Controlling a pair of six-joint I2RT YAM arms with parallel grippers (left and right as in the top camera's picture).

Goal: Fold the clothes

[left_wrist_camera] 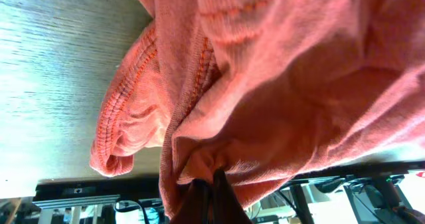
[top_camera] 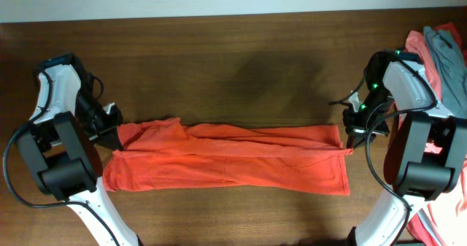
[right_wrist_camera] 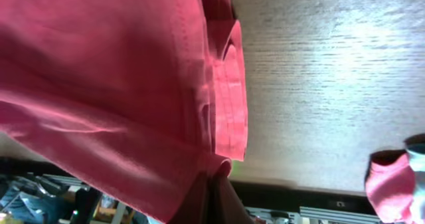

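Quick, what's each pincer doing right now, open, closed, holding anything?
Left pincer: closed, pinching one end of the orange-red shirt.
Right pincer: closed, pinching the shirt's other end.

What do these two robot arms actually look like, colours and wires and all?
Both the left arm and the right arm are chunky white shells linked by round black joints, with thin black cables looping alongside. Small green lights glow on the right arm. The left pincer and right pincer have slim dark fingers.

White arm shells point(top_camera: 52, 85), black joints point(top_camera: 62, 175), black cables point(top_camera: 6, 158), green lights point(top_camera: 377, 85)
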